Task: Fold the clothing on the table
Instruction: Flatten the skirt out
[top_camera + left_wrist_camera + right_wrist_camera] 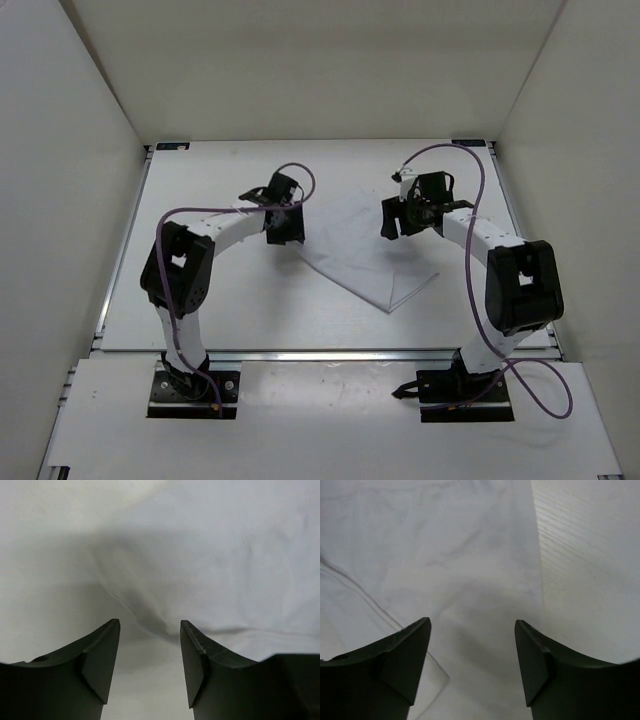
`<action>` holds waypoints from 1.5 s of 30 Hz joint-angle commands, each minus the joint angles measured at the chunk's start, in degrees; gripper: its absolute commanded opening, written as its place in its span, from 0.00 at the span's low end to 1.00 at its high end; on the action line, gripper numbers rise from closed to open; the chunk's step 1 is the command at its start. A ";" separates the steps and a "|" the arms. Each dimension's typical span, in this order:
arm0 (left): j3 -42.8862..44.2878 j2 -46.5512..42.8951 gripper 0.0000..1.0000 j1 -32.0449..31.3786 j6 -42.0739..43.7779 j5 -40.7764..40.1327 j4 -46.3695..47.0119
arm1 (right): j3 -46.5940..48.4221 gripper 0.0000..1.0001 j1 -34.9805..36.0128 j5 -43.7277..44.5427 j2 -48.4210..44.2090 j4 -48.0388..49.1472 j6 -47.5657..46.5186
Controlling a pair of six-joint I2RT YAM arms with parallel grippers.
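We log clothing [360, 255] triangular on table [200, 320] | left gripper [150, 625] at its 10 o'clock — jaws apart, empty | right gripper [472, 622], 2 o'clock — likewise

Clothing [355, 250] lying mid-table [250, 310], left gripper [285, 232] above its left edge, right gripper [397, 216] above its far right part.

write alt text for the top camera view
A white cloth lies in a rough triangle on a white table, tip toward the near edge. Two robot arms reach in from that edge, the left arm ending over the cloth's left corner, the right arm over its far right part.
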 commanded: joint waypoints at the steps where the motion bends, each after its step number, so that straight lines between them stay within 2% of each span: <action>1: -7.74 -6.74 0.61 -4.87 -6.14 -0.61 6.94 | 0.45 0.63 -1.15 2.41 1.32 1.39 -1.57; 3: -10.65 -7.10 0.58 -5.77 -7.91 -2.89 10.03 | 0.18 0.52 -1.06 4.52 1.76 1.81 -1.14; 5: -13.03 -7.01 0.50 -5.95 -10.02 -4.47 13.71 | -0.69 0.42 -1.07 5.23 1.94 2.34 -0.79; 8: -14.09 -5.34 0.35 -6.12 -12.04 -7.55 15.57 | -1.92 0.30 -1.86 4.96 3.25 0.86 -0.35; 9: -14.00 -4.73 0.27 -5.69 -12.13 -8.34 16.10 | -1.84 0.25 -2.03 4.27 3.34 -0.19 -0.26; 10: -13.92 -4.46 0.19 -5.77 -12.40 -8.96 16.01 | -2.45 0.23 -2.03 3.91 3.34 -0.03 0.43; 12: -13.48 -3.24 0.12 -5.07 -12.49 -9.58 16.45 | -4.03 0.19 -2.64 3.12 3.60 -0.64 0.79; 14: -12.86 -2.62 0.11 -3.49 -11.70 -9.40 15.75 | -5.43 0.17 -3.43 0.93 2.47 -0.99 0.97; 17: -12.16 -1.74 0.14 -0.25 -9.86 -7.65 16.10 | -5.97 0.18 -2.92 0.57 1.59 -1.52 0.45; 19: -10.76 -0.42 0.24 1.77 -8.10 -5.20 15.93 | -5.36 0.22 -2.39 0.13 1.85 -2.75 0.35; 22: -7.42 1.68 0.30 4.50 -5.73 -0.98 14.44 | -3.95 0.25 -0.81 -0.83 2.02 -3.01 1.23; 24: -1.56 3.79 0.34 5.13 -1.61 0.26 11.37 | -1.68 0.28 0.33 -1.28 3.07 -3.02 1.32; 26: 2.77 4.94 0.41 4.96 0.68 -0.43 7.32 | 0.96 0.35 0.95 -1.11 4.04 -3.72 1.23; 28: 5.24 4.95 0.47 4.95 2.10 -0.53 5.12 | 5.27 0.48 1.57 -0.57 5.97 -5.03 1.23; 31: 5.34 2.93 0.59 5.92 2.19 0.70 6.08 | 13.35 0.59 0.87 -1.45 9.75 -6.44 1.50; 34: 5.59 1.78 0.71 6.53 1.84 1.76 8.10 | 21.78 0.65 -0.71 -2.33 13.88 -7.93 3.16; 37: 10.58 3.62 0.72 7.15 3.68 1.58 7.31 | 31.35 0.71 -1.42 -3.30 18.45 -10.48 3.52; 41: 16.58 7.31 0.74 6.54 5.44 -1.05 6.25 | 36.04 0.81 -0.98 -0.58 24.68 -10.57 3.96; 45: 20.52 11.61 0.75 6.19 4.57 -2.46 6.96 | 43.67 0.81 -0.80 0.83 32.58 -13.03 5.01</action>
